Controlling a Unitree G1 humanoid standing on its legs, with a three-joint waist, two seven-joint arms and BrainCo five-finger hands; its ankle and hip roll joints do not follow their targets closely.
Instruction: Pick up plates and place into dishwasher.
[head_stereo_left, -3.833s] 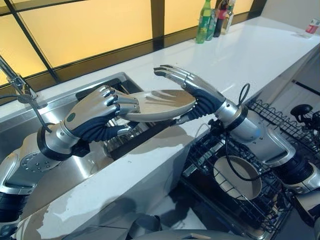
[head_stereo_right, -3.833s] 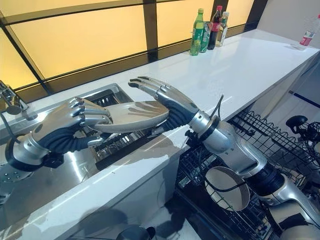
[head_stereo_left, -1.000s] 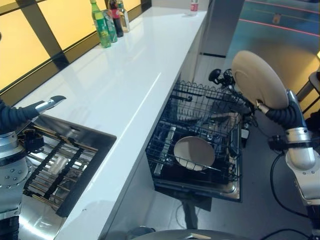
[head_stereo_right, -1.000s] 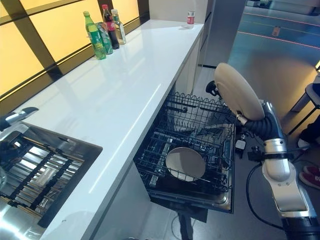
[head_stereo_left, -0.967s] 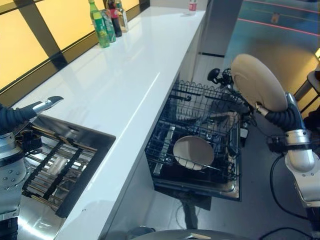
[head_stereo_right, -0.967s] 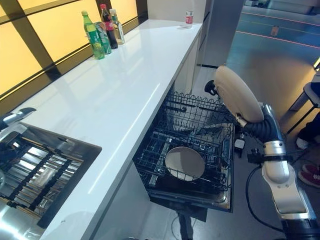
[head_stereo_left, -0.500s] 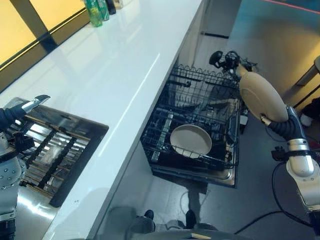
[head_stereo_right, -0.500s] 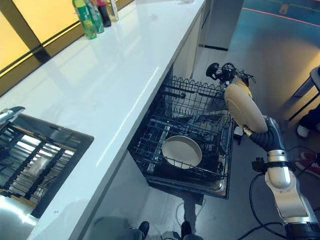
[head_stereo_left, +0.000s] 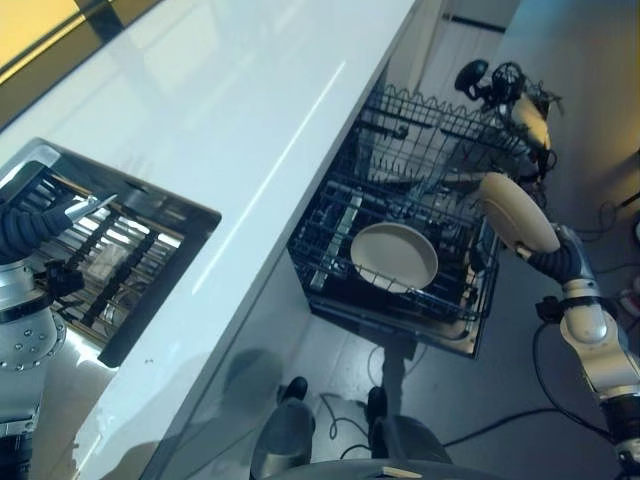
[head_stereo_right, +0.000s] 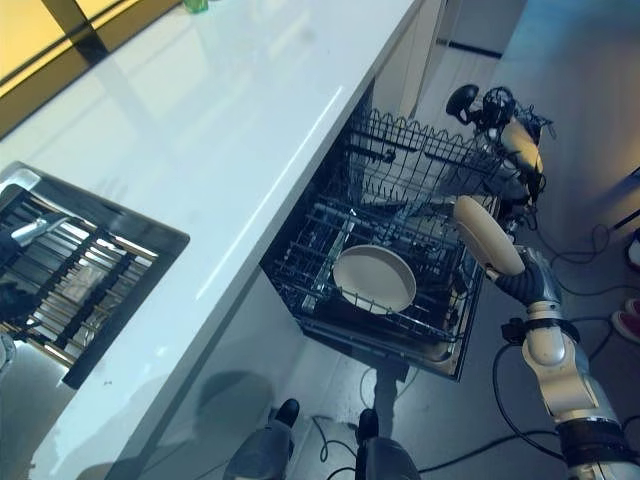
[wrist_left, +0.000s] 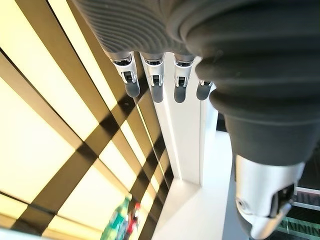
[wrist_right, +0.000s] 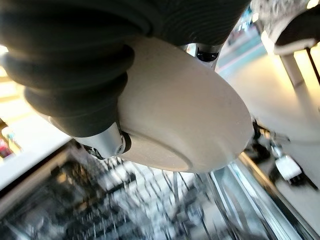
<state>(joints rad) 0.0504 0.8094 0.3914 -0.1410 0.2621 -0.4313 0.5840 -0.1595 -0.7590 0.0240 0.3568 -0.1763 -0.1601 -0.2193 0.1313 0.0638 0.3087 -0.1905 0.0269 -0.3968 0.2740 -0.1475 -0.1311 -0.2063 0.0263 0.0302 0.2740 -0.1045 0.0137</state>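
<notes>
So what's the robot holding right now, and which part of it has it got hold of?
The right hand holds a beige plate by its rim, thumb on the underside. The left hand is open and holds nothing.

A counter (head_stereo_left: 230, 130) is running up the middle, with a sink (head_stereo_left: 110, 260) sitting in its near left part. The left hand (head_stereo_left: 85, 210) is hanging over the sink. To the counter's right a dishwasher rack (head_stereo_left: 400, 250) is standing pulled out, one plate (head_stereo_left: 394, 256) lying in it. The right hand (wrist_right: 75, 75) is holding a second plate (head_stereo_left: 517, 212) tilted at the rack's right edge.
</notes>
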